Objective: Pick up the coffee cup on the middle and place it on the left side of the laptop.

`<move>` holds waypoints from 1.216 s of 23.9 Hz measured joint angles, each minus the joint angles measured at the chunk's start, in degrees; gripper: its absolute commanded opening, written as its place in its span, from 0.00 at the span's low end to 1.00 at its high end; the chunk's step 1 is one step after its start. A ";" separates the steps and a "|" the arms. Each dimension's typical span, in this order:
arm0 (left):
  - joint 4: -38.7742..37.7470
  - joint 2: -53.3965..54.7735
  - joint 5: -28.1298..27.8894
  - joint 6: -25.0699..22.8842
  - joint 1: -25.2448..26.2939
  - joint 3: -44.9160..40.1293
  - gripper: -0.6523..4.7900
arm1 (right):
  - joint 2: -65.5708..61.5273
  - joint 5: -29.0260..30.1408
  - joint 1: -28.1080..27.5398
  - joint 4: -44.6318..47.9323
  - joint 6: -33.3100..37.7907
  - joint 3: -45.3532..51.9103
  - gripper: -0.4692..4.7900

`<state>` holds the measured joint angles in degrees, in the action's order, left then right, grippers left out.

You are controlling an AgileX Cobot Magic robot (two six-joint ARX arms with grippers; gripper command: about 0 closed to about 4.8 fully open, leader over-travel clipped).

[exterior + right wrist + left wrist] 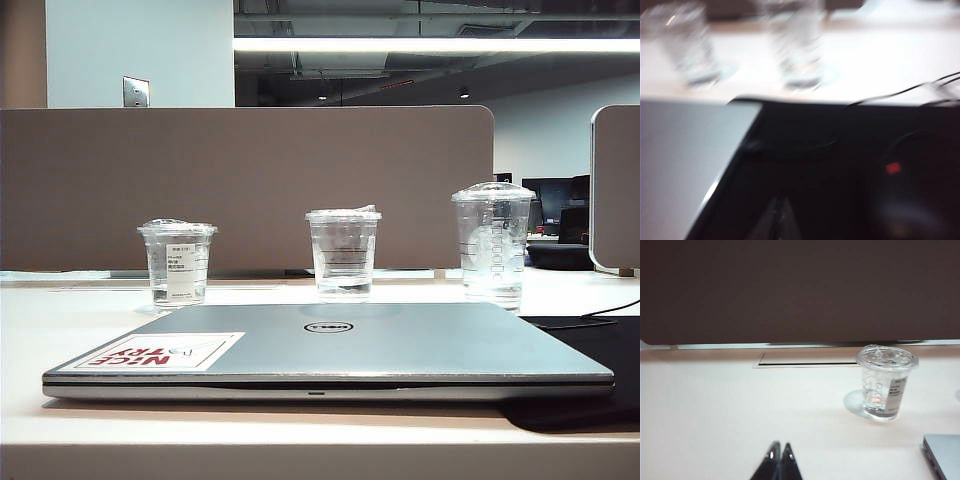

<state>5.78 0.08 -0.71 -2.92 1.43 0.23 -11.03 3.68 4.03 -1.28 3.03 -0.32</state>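
Note:
The coffee cup (343, 255), clear and ridged with a flat lid, stands in the middle behind the closed silver laptop (330, 350). Neither gripper shows in the exterior view. In the left wrist view my left gripper (780, 447) is shut and empty over bare white table, with a corner of the laptop (944, 452) off to one side. The right wrist view is blurred. It shows my right gripper (781, 210) shut and empty above a black mat (840, 170), the laptop (685, 160) beside it and the coffee cup (687, 45) far ahead.
A smaller clear cup with a white label (177, 262) (886, 382) stands at the left, a taller domed-lid cup (492, 245) (795, 45) at the right. A brown divider panel (250, 180) closes the back. A mouse with a red light (895, 170) and a cable (900, 92) lie on the mat.

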 measured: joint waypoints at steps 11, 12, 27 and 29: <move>6.19 0.46 20.59 12.87 -4.48 0.11 0.11 | -3.19 0.24 13.97 -0.15 0.00 0.00 0.08; 6.54 1.29 19.19 12.87 -5.75 0.31 0.11 | -3.19 0.24 13.97 -0.15 0.00 0.00 0.08; 39.85 57.70 15.63 3.34 -17.18 11.82 0.49 | -3.28 0.24 13.97 -0.09 0.00 0.00 0.08; 47.04 70.73 20.02 2.89 -17.18 18.53 0.65 | -3.28 0.24 13.97 -0.09 0.00 0.02 0.08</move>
<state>52.82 70.81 19.31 -0.03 -15.75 18.76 -14.31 3.92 18.00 -1.37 3.03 -0.30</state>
